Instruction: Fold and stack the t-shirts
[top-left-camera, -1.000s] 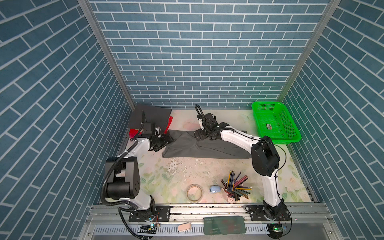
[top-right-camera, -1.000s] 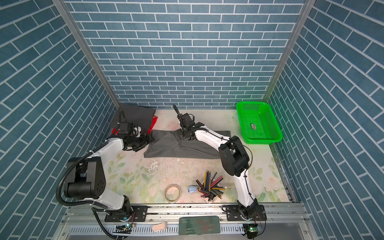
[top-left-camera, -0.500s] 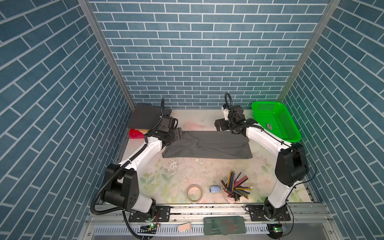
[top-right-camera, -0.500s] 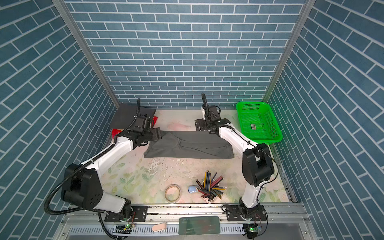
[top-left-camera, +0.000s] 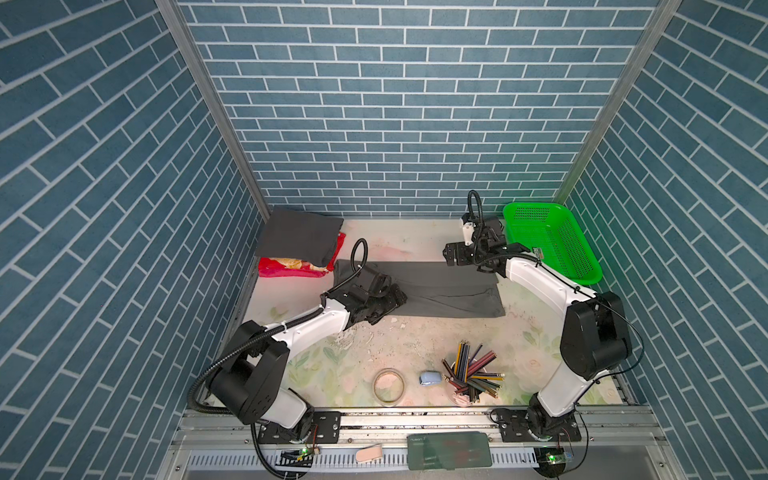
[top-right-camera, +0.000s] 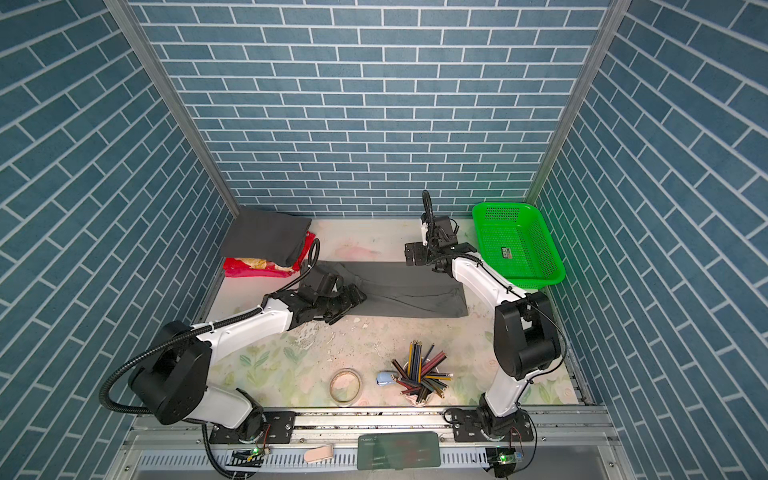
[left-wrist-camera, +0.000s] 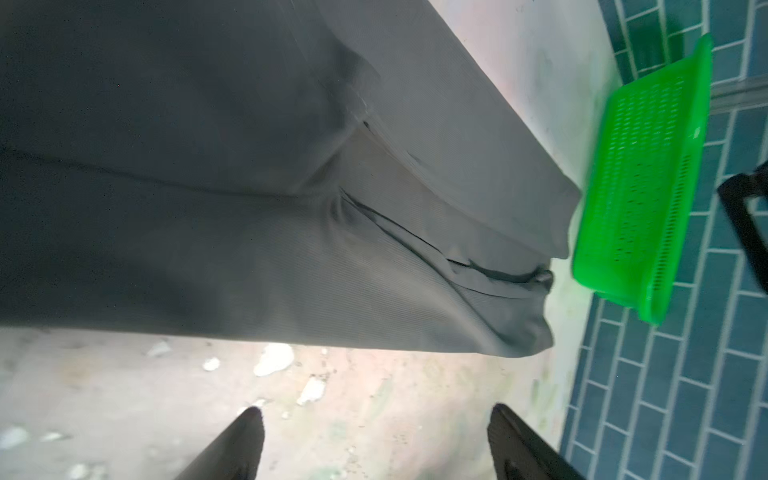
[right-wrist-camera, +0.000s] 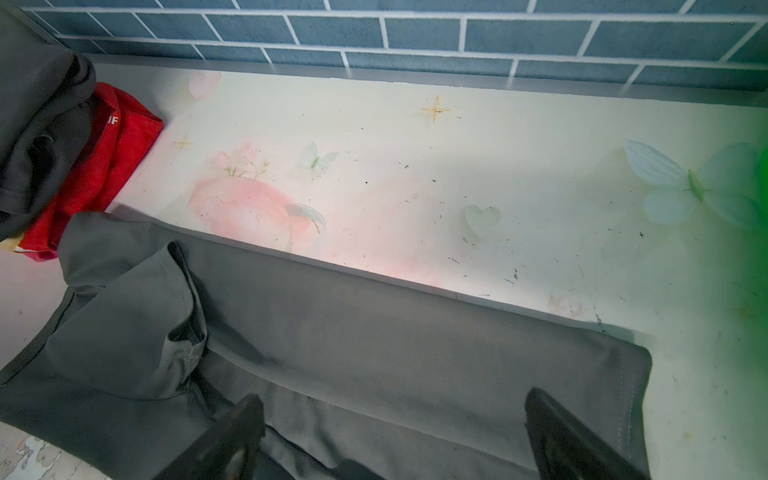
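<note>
A mid-grey t-shirt (top-left-camera: 449, 286) (top-right-camera: 411, 291) lies folded into a long strip across the back half of the table. A darker charcoal t-shirt (top-left-camera: 297, 237) (top-right-camera: 266, 235) rests folded at the back left. My left gripper (top-left-camera: 395, 297) (top-right-camera: 357, 297) hovers open at the grey shirt's left near edge. In the left wrist view its fingertips (left-wrist-camera: 249, 419) stand wide over bare table, just short of the cloth (left-wrist-camera: 291, 187). My right gripper (top-left-camera: 451, 254) (top-right-camera: 411, 254) is open above the strip's far right part, with the cloth (right-wrist-camera: 374, 353) under its empty jaws.
A red t-shirt lies under the charcoal shirt. A green mesh basket (top-left-camera: 548, 245) stands at the back right, close to the right arm. Near the front are a cup of coloured pencils (top-left-camera: 471, 374), a tape ring (top-left-camera: 388, 384) and a small blue object (top-left-camera: 430, 378).
The right gripper swung right along the grey shirt, which still lies in the same long strip. The left gripper moved right and toward the front, to the shirt's near edge.
</note>
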